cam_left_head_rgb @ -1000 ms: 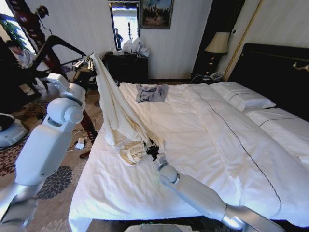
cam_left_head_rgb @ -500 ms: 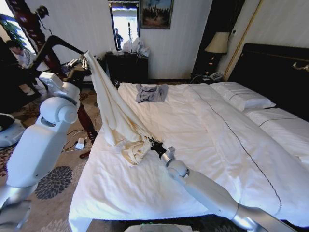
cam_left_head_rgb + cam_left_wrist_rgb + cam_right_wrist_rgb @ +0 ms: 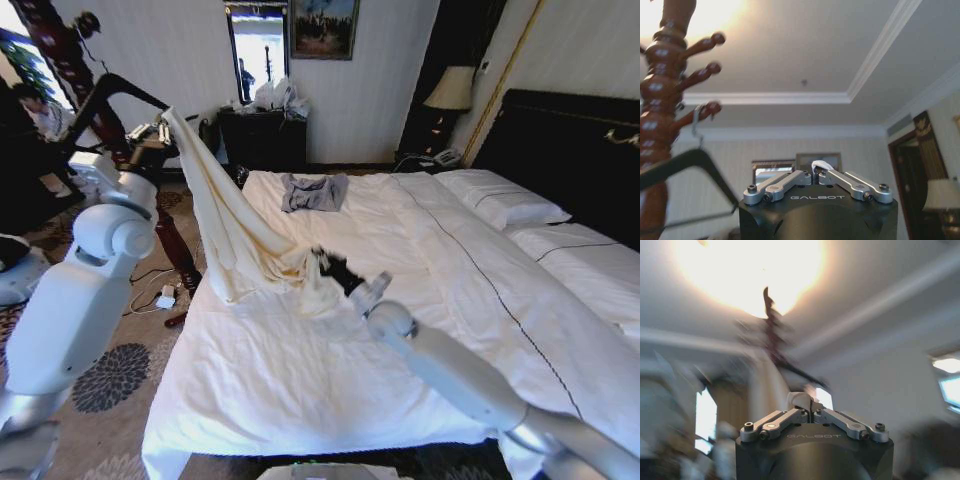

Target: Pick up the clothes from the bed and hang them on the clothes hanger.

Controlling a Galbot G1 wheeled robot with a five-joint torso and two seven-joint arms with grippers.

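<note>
The cream clothes [image 3: 235, 225] stretch in a long band above the bed [image 3: 300, 380], held at both ends. My left gripper [image 3: 160, 125] is raised off the bed's left side, shut on one end; a tuft of fabric [image 3: 819, 166] pokes out between its fingers. My right gripper [image 3: 325, 262] hovers over the middle of the bed, shut on the bunched other end [image 3: 799, 400]. The black clothes hanger [image 3: 112, 92] hangs by its wire hook [image 3: 695, 119] from a peg of the dark-red post [image 3: 660, 100], just left of the left gripper.
A blue-grey garment [image 3: 313, 192] lies at the bed's far side. White pillows [image 3: 505, 205] lean against the dark headboard [image 3: 570, 140] on the right. A dark cabinet [image 3: 262, 135] stands at the far wall, and cables and a small white box [image 3: 166, 296] lie on the carpet.
My right gripper has lifted the bunched end off the sheet and carried it right and farther over the bed. My left gripper has moved its end left toward the hanger.
</note>
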